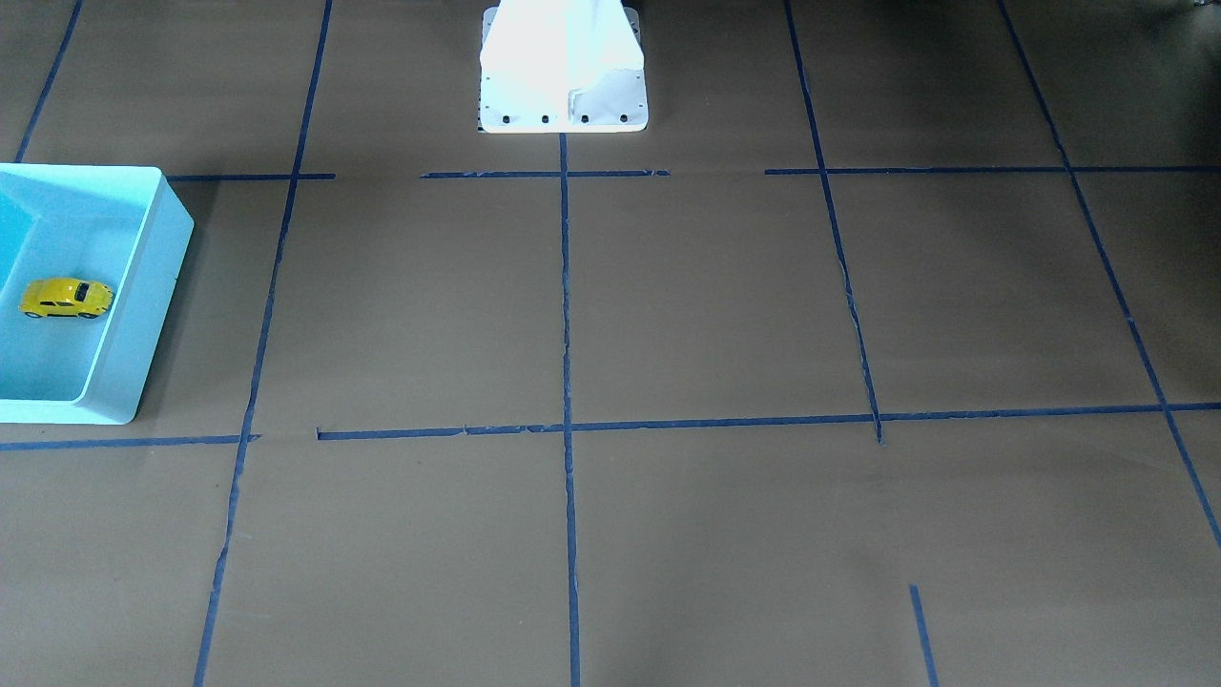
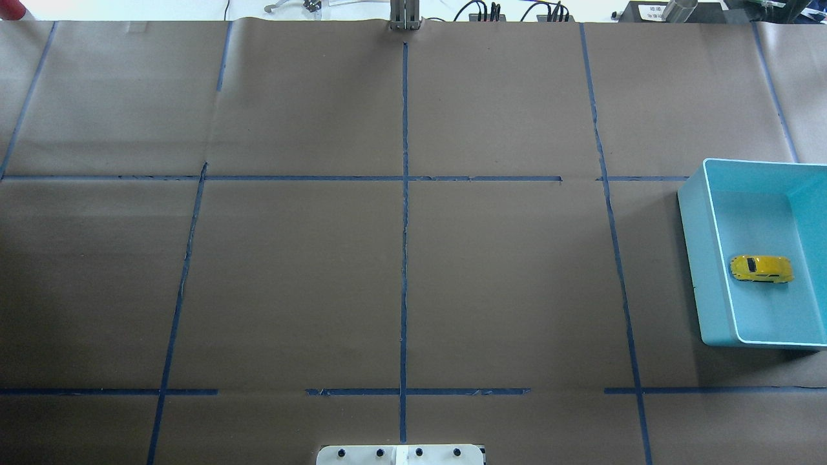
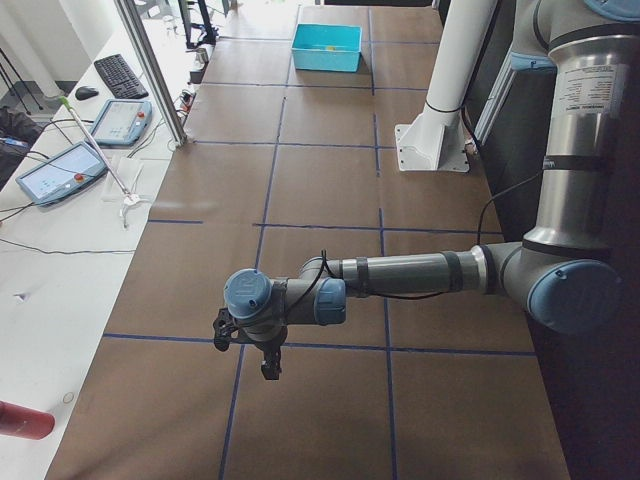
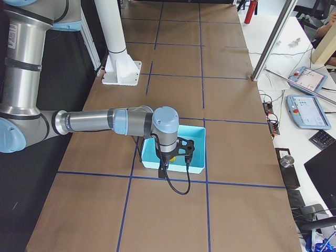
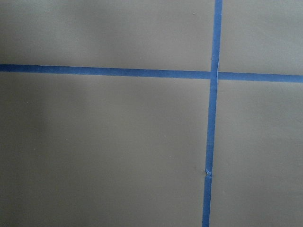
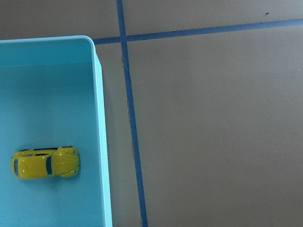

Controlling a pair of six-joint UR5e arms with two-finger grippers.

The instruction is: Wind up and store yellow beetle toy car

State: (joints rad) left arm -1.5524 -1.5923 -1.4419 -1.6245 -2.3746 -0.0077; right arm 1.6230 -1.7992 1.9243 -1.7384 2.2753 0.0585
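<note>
The left gripper (image 3: 268, 368) hangs low over the table covered with brown paper and blue tape lines (image 2: 291, 284), on the robot's left side. It shows only in the side view, so it is not possible to tell if its fingers are wide or narrow. Its wrist camera sees only bare paper and crossing tape, so it seems to carry nothing.

In the middle of the table nothing stands except the white robot base (image 2: 400, 455) at the near edge.

On the robot's right side there is a light turquoise plastic box (image 2: 707, 258) with an open top. The small yellow beetle toy car (image 2: 762, 268) rests on its wheels inside, on the floor of the box, near the wall that faces the table centre. The right gripper (image 4: 184, 155) hovers above this box; again only a side view shows it, so its opening cannot be told, and nothing touches the car.

As a judgement, the storing looks done, because the car is already in the box. If the winding was made cannot be read from the pictures.
</note>
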